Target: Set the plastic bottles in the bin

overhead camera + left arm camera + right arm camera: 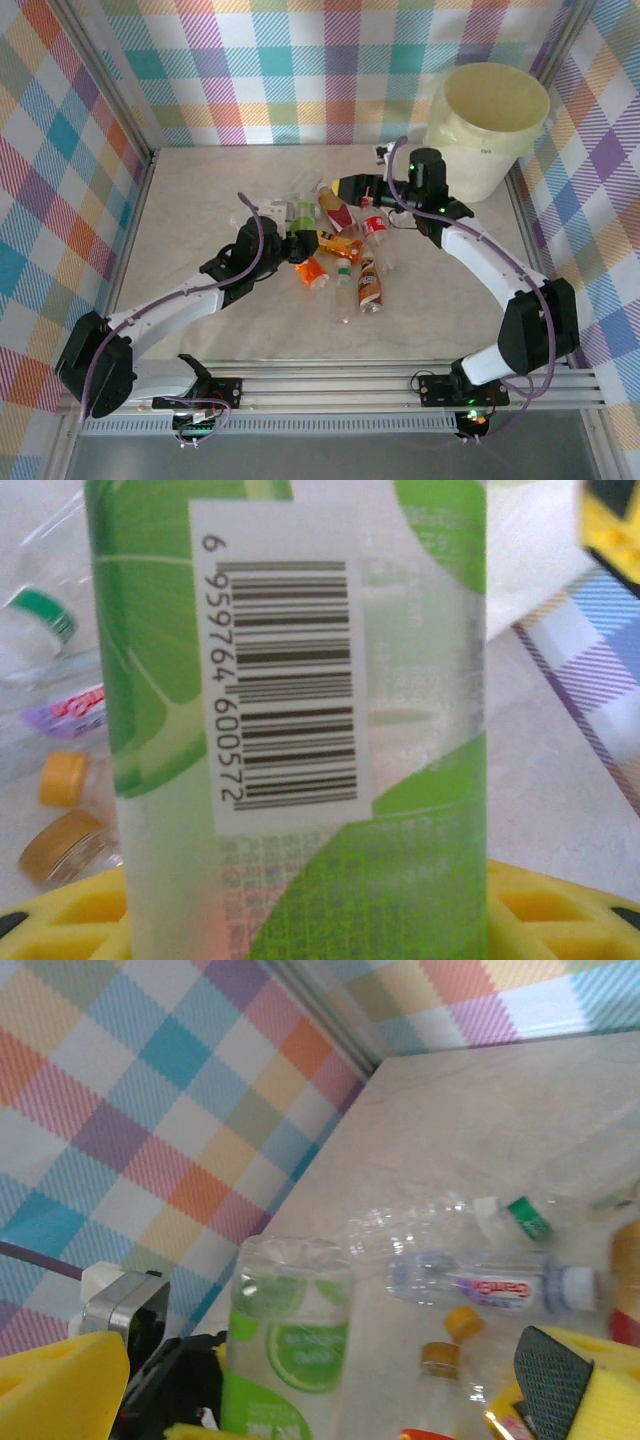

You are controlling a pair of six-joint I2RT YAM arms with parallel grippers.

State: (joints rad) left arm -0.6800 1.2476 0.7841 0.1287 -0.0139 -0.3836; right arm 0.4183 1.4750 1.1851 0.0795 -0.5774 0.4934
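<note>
Top external — left arm [180,300] outstretched, gripping bottle [302,216]?

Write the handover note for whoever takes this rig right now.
Left claw: closed around a green-label bottle, held on its side.
Right claw: open, empty, above the far side of the other bottles, which lie mid-table.
Bin: far right corner; no bottle seen inside.
Done: nothing binned, as far as shown.
To do: carry this bottle to the bin, then the rest.
</note>
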